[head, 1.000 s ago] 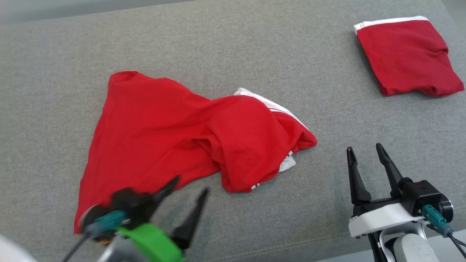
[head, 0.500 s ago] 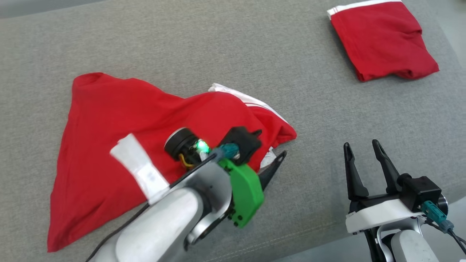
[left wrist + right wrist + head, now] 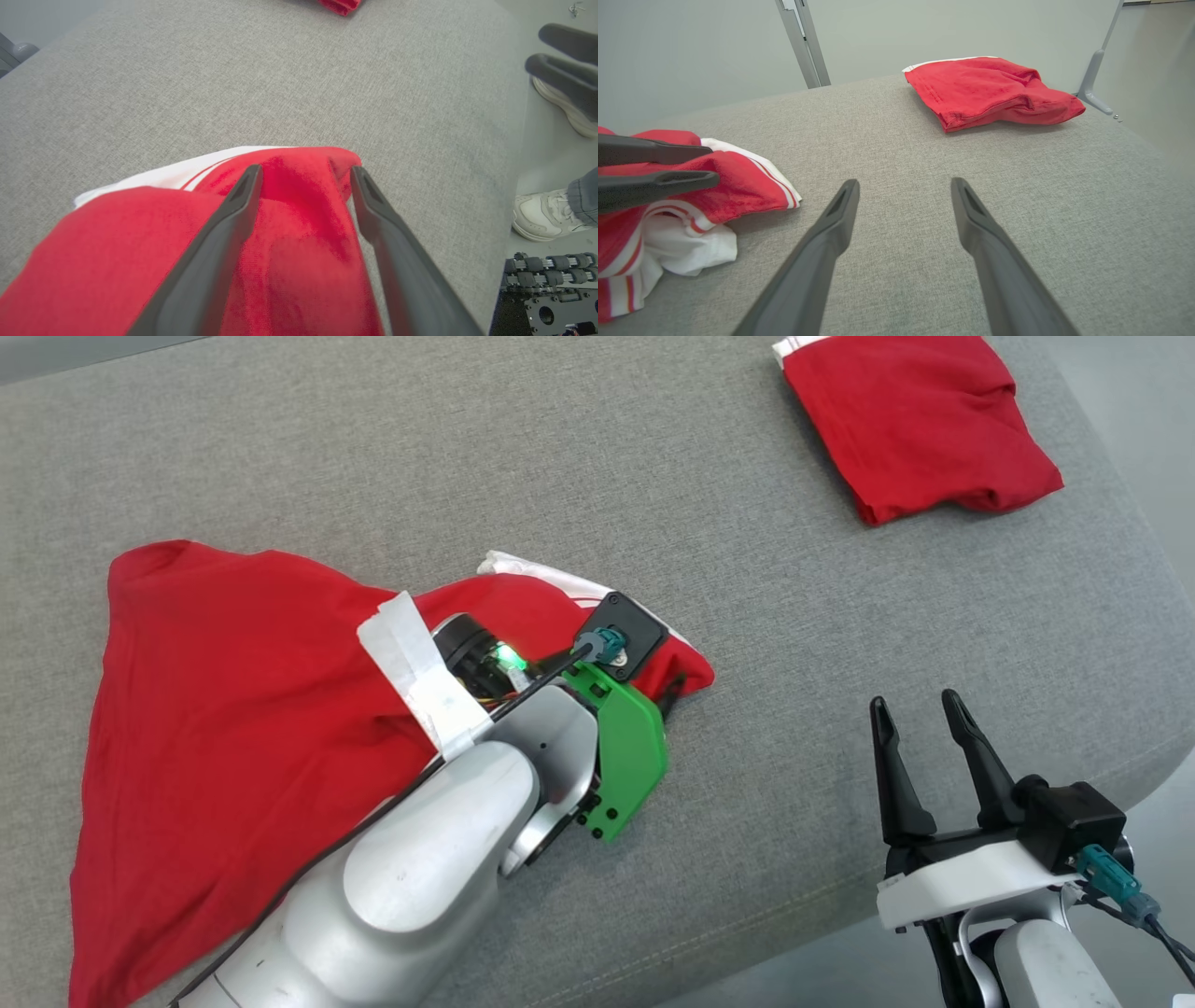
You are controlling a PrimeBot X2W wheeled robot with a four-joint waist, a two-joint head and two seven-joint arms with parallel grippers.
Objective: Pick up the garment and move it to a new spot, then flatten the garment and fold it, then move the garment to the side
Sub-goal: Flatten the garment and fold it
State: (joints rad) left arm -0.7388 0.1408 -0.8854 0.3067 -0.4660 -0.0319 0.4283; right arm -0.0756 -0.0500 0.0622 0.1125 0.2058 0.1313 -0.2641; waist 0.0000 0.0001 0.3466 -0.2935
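Here, in the head view, a crumpled red garment (image 3: 233,691) with white striped trim lies on the left half of the grey fabric-covered desk (image 3: 560,457), the left arm (image 3: 439,859) reaching across to its bunched right end. A folded red garment (image 3: 920,420) sits well apart at the far right corner, and the right gripper (image 3: 915,702) hovers empty near the front edge, fingers spread. In the left wrist view, the left gripper (image 3: 306,172) stands wide open, its fingers straddling the bunched red end without clamping it; a person's white shoe (image 3: 544,212) rests on the floor beyond the desk. In the right wrist view, the right gripper's fingers gape wide over bare fabric, holding nothing.
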